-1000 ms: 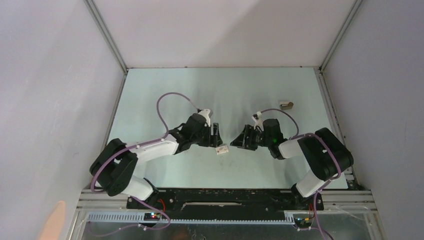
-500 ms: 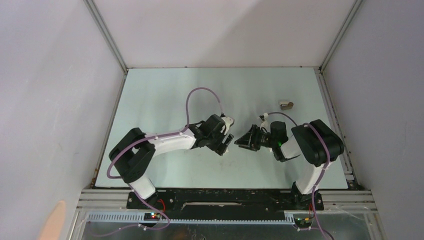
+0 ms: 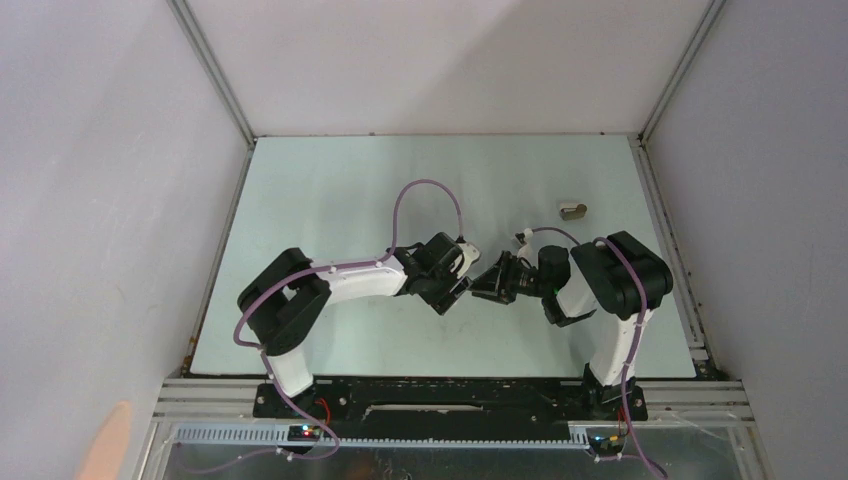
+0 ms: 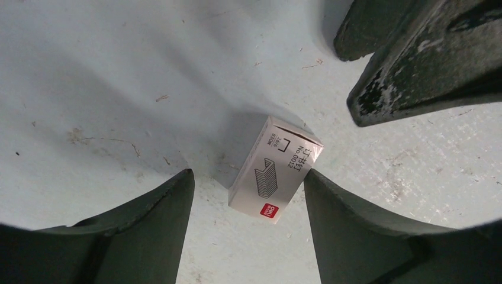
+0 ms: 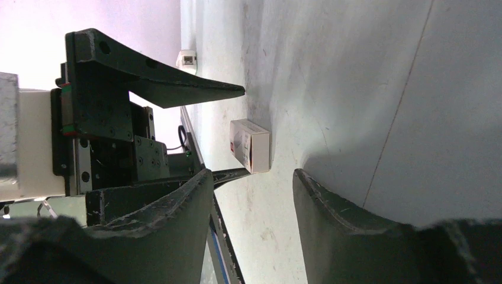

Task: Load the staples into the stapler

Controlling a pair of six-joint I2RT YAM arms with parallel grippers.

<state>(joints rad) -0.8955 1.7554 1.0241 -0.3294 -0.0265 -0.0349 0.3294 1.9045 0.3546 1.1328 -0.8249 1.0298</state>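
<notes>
Straddling the small white printed cardboard box of staples (image 4: 275, 171) with the left gripper (image 4: 247, 176), jaws spread wide with a dark finger on either side, one of them just beside the carton, nothing pinched yet. Resting that box flat on the pale scuffed tabletop (image 4: 89, 71), skewed against the line of the jaws. Pointing the right gripper (image 5: 250, 176) in from the opposite side, likewise parted and holding nothing, tips near the carton's far end. Leaving the small grey stapler (image 3: 572, 210) well apart, toward the table's far right. Judging the step in hand as securing the carton before opening it.

Risking a twist: closing on a skewed box, probably catching a corner first and spinning or squirting it out of reach. Risking a clash of fingers too, with both grippers crowding one tiny object. Risking crushed cardboard and scattered strips by squeezing too hard.
</notes>
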